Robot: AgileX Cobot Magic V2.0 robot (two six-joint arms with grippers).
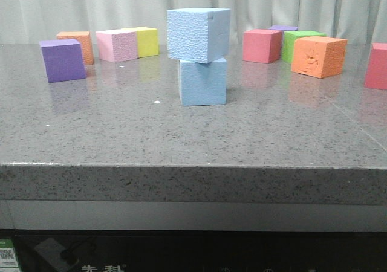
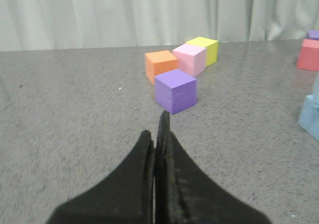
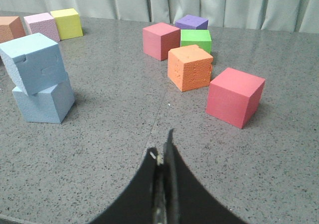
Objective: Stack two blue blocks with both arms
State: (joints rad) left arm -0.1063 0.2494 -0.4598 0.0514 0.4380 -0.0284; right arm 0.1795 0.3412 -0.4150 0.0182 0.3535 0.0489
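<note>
A pebbled sky-blue block rests on top of a smoother sky-blue block at the table's middle, sitting slightly askew and shifted left. The same stack shows in the right wrist view, upper block over lower block. Only an edge of each block enters the left wrist view. My left gripper is shut with nothing in it, well short of a purple cube. My right gripper is shut and empty, away from the stack. Neither gripper shows in the front view.
Left of the stack stand the purple cube, an orange cube, a pink cube and a yellow cube. On the right are a red cube, a green cube, an orange cube and another red cube.
</note>
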